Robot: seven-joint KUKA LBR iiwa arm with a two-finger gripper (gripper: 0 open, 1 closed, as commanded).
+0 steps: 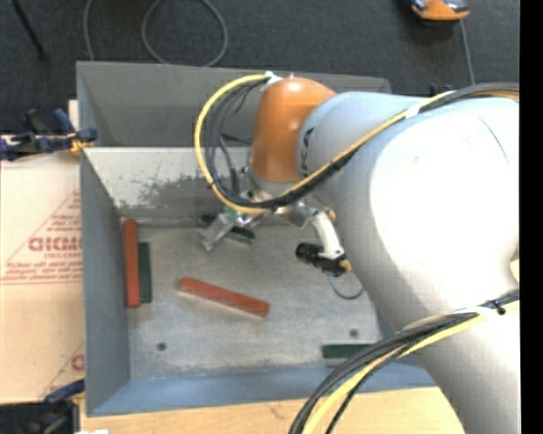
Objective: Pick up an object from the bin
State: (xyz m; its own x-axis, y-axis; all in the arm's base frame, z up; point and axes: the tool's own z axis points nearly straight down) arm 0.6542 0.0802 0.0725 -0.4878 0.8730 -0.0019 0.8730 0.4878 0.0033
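My gripper (221, 231) is low over the back middle of the bin floor, below the arm's orange cover. A small dark green piece (243, 236) shows right against its metal tip; I cannot tell whether it is gripped. A flat red bar (223, 297) lies slanted on the floor just in front of the gripper, apart from it. Along the left wall a long red bar (130, 263) lies lengthwise with a dark green bar (144, 272) close against its right side.
Another dark green bar (348, 351) lies at the front right, partly hidden by the arm. The big white arm covers the bin's right side. Bare floor lies at the front left, between the bars.
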